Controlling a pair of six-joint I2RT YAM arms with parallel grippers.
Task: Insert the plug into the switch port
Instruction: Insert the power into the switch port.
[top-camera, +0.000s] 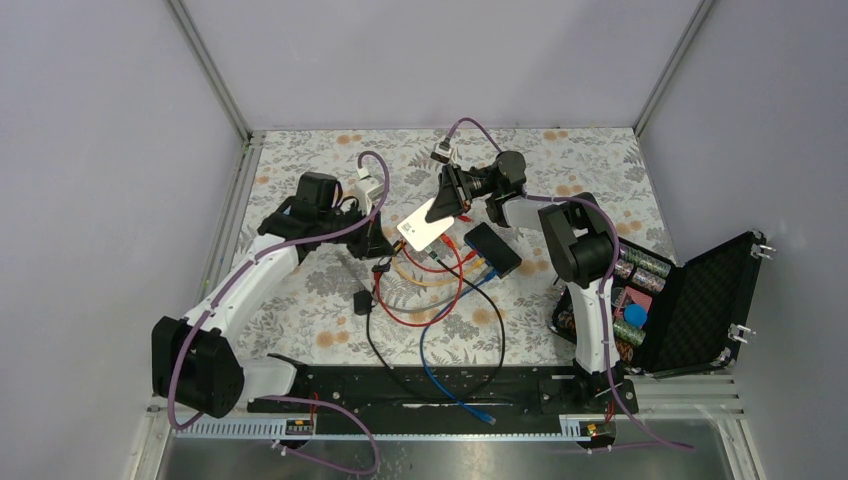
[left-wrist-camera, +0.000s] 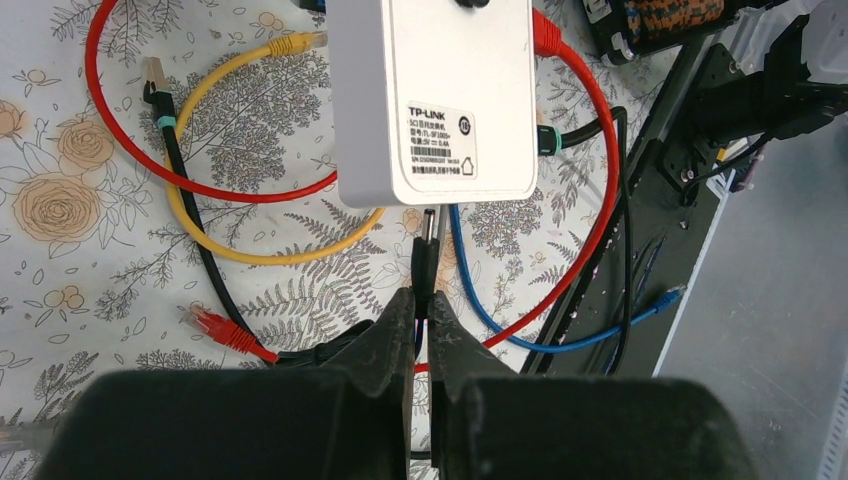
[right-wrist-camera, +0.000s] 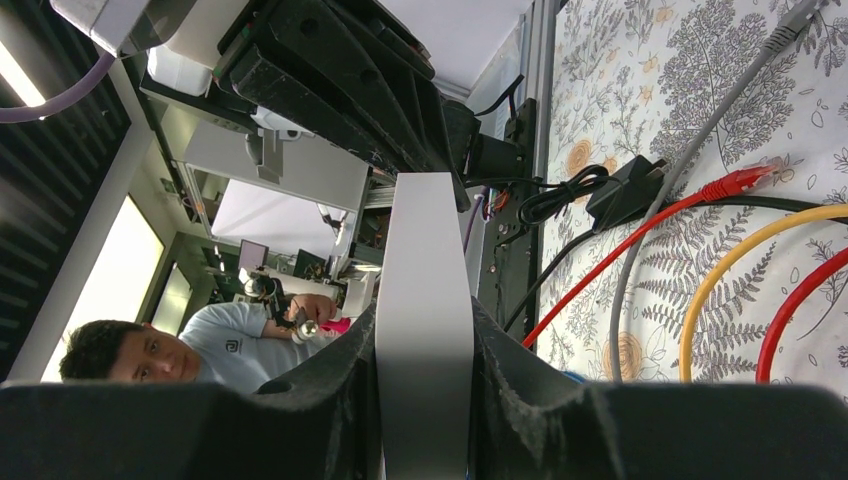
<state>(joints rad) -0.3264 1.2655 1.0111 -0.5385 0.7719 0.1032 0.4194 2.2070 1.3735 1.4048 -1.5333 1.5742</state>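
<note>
My left gripper (left-wrist-camera: 420, 298) is shut on the black cable just behind a black barrel plug (left-wrist-camera: 425, 255). The plug's metal tip points at the near edge of a white TP-Link box (left-wrist-camera: 435, 90), almost touching it. My right gripper (right-wrist-camera: 424, 330) is shut on that white box (right-wrist-camera: 425, 300) and holds it tilted above the table (top-camera: 425, 228). The flat black switch box (top-camera: 493, 250) lies on the table to the right of it. Coloured cables run into the black box's left side; its sockets are too small to make out. The left gripper (top-camera: 383, 245) is left of the white box.
Red (left-wrist-camera: 590, 180), yellow (left-wrist-camera: 230, 250), blue (left-wrist-camera: 500, 310) and black cables loop on the floral cloth under the grippers. A black power adapter (top-camera: 363, 302) lies near the front. An open black case (top-camera: 700, 300) with small items stands at the right. A metal rail (top-camera: 440, 385) runs along the near edge.
</note>
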